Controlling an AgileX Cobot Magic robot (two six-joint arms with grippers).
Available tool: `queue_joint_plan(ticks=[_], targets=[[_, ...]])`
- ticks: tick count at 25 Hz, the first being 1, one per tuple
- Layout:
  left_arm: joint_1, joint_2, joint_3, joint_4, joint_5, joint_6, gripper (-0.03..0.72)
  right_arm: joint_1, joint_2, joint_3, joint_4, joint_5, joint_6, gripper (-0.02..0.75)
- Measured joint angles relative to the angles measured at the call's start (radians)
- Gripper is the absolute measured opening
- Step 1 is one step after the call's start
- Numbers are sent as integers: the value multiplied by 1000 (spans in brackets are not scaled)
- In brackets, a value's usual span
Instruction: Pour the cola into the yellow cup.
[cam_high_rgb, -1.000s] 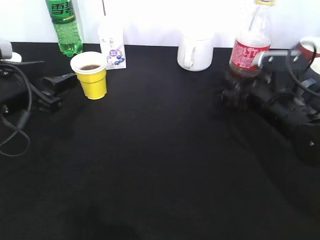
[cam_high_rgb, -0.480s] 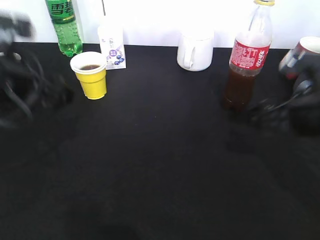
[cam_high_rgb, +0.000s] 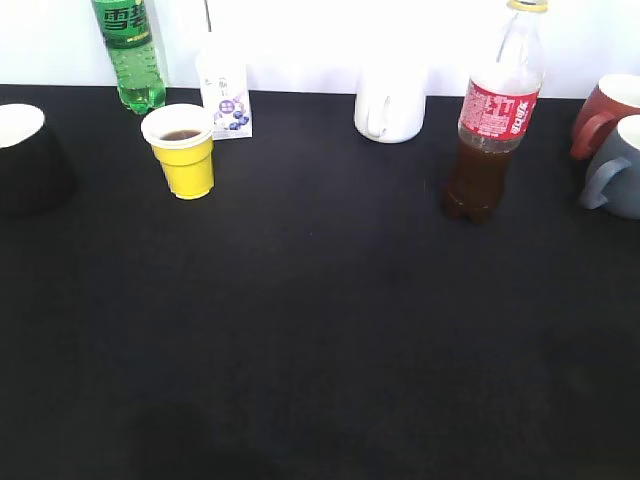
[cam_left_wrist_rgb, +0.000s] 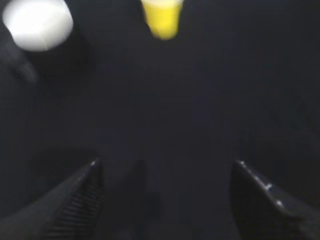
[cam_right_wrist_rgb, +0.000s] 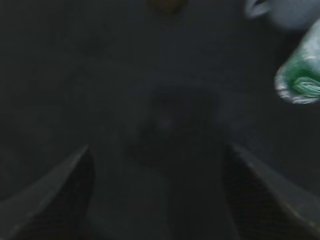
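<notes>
The cola (cam_high_rgb: 492, 120) stands upright on the black table at the back right, yellow cap on, about half full. The yellow cup (cam_high_rgb: 184, 152) stands at the back left with dark drink inside. It also shows at the top of the left wrist view (cam_left_wrist_rgb: 161, 17), blurred. Neither arm shows in the exterior view. My left gripper (cam_left_wrist_rgb: 165, 162) is open and empty over bare black table, well short of the cup. My right gripper (cam_right_wrist_rgb: 157, 147) is open and empty over dark table. The cola cannot be made out in the blurred right wrist view.
A green soda bottle (cam_high_rgb: 130, 55) and a small white carton (cam_high_rgb: 225, 95) stand behind the cup. A white mug (cam_high_rgb: 392, 100) is at back centre. A red mug (cam_high_rgb: 605, 112) and a grey-blue mug (cam_high_rgb: 615, 165) are at far right. A black cup (cam_high_rgb: 25, 160) sits at far left.
My right gripper has let go of the cola and both arms have drawn back out of the exterior view. The bottle stays upright, and the black cup and grey-blue mug now show.
</notes>
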Motion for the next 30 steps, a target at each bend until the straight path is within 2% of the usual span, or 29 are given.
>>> queue_joint_plan(ticks=[3,6,9,13,17,18,20,23,25,30], targets=[[0,-258,114,-47,34,29,594,0,-246,98,-22,83,-2,594],[0,-412,155,-49,35,31,594,0,-426,177,-52,90,-2,594],[0,-423,155,-50,28,31,594,0,-461,212,-83,14,-2,594],[0,-423,155,-50,28,31,594,0,-463,217,-86,-8,-1,594],[0,-423,155,-50,28,32,560,0,-463,217,-86,-10,-1,594],[17,-423,155,-44,28,32,549,-4,-463,217,-86,-10,-1,594],[109,-423,155,-44,28,32,527,-43,-463,217,-86,-11,-1,594],[261,-442,156,-44,27,32,497,-185,-463,217,-86,-11,-1,594],[316,-452,158,-56,28,32,484,-260,-463,218,-86,-11,-1,594],[396,-452,158,-56,28,32,456,-287,-463,218,-86,-11,-1,594]])
